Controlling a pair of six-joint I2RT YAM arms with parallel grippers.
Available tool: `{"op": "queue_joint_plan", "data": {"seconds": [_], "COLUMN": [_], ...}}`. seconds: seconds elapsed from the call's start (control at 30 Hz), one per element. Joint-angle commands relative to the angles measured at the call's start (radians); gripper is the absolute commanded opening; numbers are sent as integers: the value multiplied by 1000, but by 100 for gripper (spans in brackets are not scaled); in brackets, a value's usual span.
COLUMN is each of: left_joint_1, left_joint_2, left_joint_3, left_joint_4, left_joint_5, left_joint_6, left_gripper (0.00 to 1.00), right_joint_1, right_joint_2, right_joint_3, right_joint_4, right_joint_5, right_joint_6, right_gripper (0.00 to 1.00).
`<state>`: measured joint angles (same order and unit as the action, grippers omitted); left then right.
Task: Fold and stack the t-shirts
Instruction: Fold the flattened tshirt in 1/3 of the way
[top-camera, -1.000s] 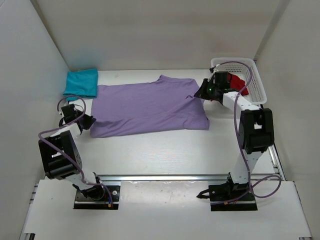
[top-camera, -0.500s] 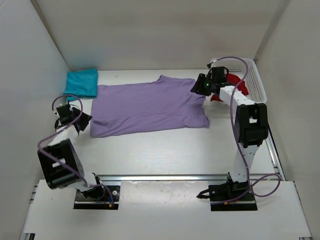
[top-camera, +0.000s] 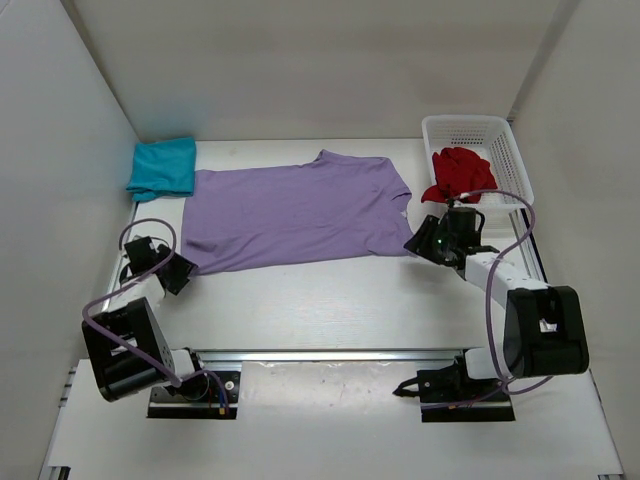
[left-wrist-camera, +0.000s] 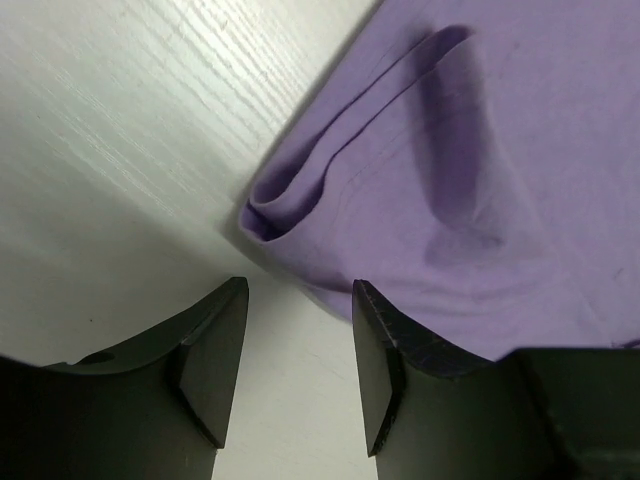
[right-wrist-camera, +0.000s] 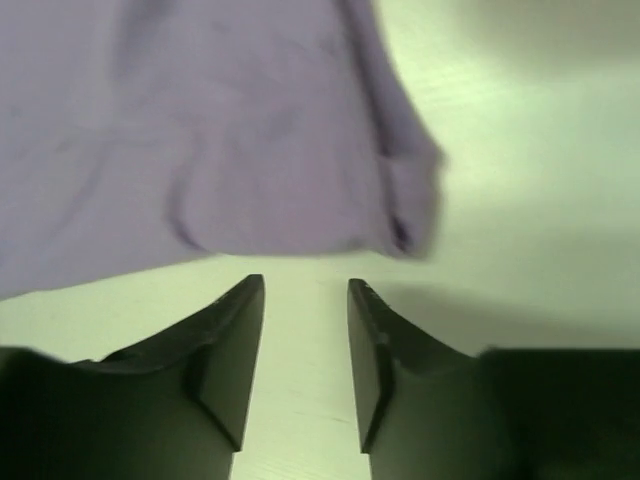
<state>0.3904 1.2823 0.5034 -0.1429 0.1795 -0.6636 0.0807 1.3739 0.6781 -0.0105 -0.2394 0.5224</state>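
While the lavender t-shirt (top-camera: 295, 215) lies spread flat across the middle of the table (top-camera: 330, 300), closer to the far edge than to the near one, its hem is turned toward the left edge. The teal t-shirt (top-camera: 163, 166) is seen folded in the far left corner, just beside that hem. The red t-shirt (top-camera: 460, 172) is bunched in the white basket (top-camera: 510, 150) at the far right corner, and part of it is draped over the basket's near rim. The left gripper (left-wrist-camera: 300, 300) is held low by the left edge, at the near corner of the hem. Its fingers are spread with nothing gripped between them, and the doubled-over corner of cloth is seen just beyond the tips. The right gripper (right-wrist-camera: 305, 290) is set toward the right edge, at the near right corner of the lavender t-shirt. Its fingers are likewise parted and empty, with the cloth edge just ahead of them.
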Motion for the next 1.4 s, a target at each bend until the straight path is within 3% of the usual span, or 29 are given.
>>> {"op": "queue_joint_plan", "data": {"seconds": [0.0, 0.1, 0.33, 0.5, 0.6, 0.8, 0.97, 1.07, 1.17, 1.33, 1.37], "left_joint_1": [1, 1, 8, -11, -15, -12, 53, 73, 44, -42, -53], "left_joint_2": [17, 54, 115, 110, 118, 118, 8, -84, -196, -339, -347], "left_joint_3": [12, 15, 6, 4, 10, 44, -23, -51, -45, -11, 1], "left_joint_4": [8, 22, 77, 115, 126, 92, 20, -48, -176, -397, -432], "left_joint_5": [-3, 2, 18, -6, -20, -9, 55, 74, 20, -228, -270], "left_joint_6": [25, 13, -8, -27, -45, -48, -56, -41, 2, 74, 58], "left_gripper": [56, 58, 42, 16, 1, 0, 0, 0, 0, 0, 5], "right_joint_1": [-25, -42, -67, -65, -62, -79, -136, -174, -171, -91, -87], "right_joint_2": [-6, 39, 163, 231, 189, -18, -353, -546, -686, -780, -795], "right_joint_3": [-40, -35, -28, 32, -6, -204, -394, -452, -463, -422, -399], "right_joint_4": [67, 78, 168, 168, 172, 141, 100, -35, -179, -349, -400], "right_joint_5": [35, 43, 20, -5, 5, 22, -23, -58, -63, -2, 52], "right_joint_6": [7, 5, 53, 68, 90, 122, 180, 186, 186, 166, 148], "right_gripper": [40, 46, 43, 0, 0, 0, 0, 0, 0, 0, 0]}}
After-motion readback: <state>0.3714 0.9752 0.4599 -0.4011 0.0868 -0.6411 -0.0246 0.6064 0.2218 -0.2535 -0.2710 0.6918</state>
